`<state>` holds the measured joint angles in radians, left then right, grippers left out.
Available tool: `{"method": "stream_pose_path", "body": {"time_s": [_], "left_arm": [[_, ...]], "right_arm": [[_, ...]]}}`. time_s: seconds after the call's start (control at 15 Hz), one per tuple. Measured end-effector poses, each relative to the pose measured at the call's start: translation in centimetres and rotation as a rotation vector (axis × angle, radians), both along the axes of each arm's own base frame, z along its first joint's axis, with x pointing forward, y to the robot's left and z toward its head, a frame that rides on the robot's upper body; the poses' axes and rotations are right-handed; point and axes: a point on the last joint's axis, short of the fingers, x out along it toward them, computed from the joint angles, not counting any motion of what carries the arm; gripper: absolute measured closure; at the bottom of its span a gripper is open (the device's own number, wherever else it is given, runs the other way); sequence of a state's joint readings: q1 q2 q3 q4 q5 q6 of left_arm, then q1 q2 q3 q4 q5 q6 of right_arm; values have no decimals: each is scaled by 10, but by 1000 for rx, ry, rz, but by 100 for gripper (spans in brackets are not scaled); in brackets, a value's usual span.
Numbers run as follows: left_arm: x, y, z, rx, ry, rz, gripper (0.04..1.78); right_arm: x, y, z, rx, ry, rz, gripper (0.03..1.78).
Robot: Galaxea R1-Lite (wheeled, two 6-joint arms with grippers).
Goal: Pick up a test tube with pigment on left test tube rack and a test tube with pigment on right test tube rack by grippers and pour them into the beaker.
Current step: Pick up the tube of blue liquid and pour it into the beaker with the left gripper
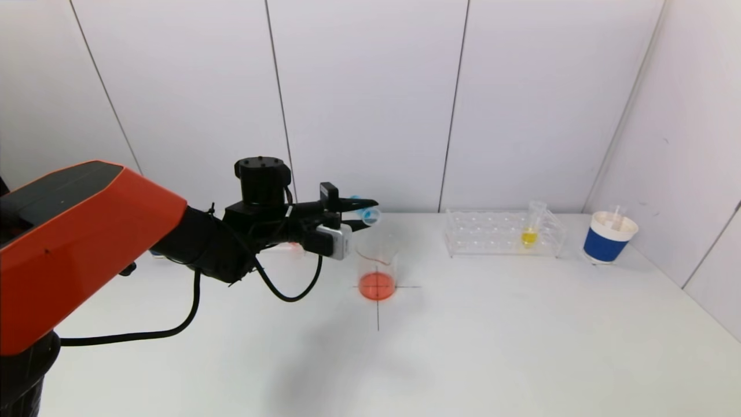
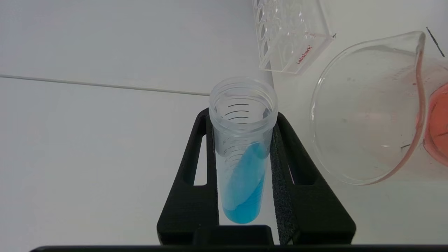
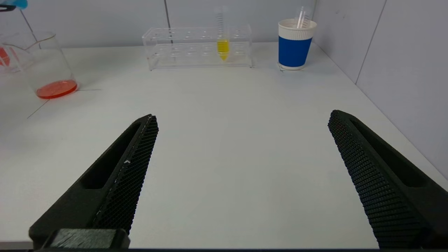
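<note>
Above the beaker [image 1: 377,272] we see the left hand [image 1: 362,215] clamped on a test tube [image 2: 241,154], its two black fingers [image 2: 196,168] pressing the tube's sides. That tube is clear plastic with printed scale lines, uncapped, and holds blue pigment that lies pooled along its lower wall and rounded end. Its long axis runs nearly level, with the open mouth pointing back toward the robot, just above and behind the beaker's rim. Orange-red liquid covers the beaker's bottom. Our right hand [image 3: 241,175] hovers low over the white surface [image 3: 224,133], spread wide and holding nothing. Farther right, a second tube with yellow pigment [image 1: 530,229] stands upright in its clear rack [image 1: 501,234], beside a blue paper cup [image 1: 608,238].
</note>
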<state>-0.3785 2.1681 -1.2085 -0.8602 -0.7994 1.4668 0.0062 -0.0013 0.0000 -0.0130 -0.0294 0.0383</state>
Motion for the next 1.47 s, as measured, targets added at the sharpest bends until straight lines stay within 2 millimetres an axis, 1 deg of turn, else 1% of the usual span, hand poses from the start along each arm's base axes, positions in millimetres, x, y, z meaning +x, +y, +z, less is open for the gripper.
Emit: {"method": "stream_pose_path", "body": {"time_s": [0.4, 0.73, 1.2, 1.47], "left_arm": [[1, 0, -6, 29, -43, -2, 137], [2, 0, -10, 37, -38, 5, 137], [3, 0, -12, 50, -60, 9, 137], [4, 0, -11, 72, -109, 33, 137]], "right_arm": [[0, 0, 0, 0, 0, 0, 4], [0, 0, 0, 0, 0, 0, 4], [0, 0, 0, 0, 0, 0, 4], [0, 0, 0, 0, 0, 0, 4]]}}
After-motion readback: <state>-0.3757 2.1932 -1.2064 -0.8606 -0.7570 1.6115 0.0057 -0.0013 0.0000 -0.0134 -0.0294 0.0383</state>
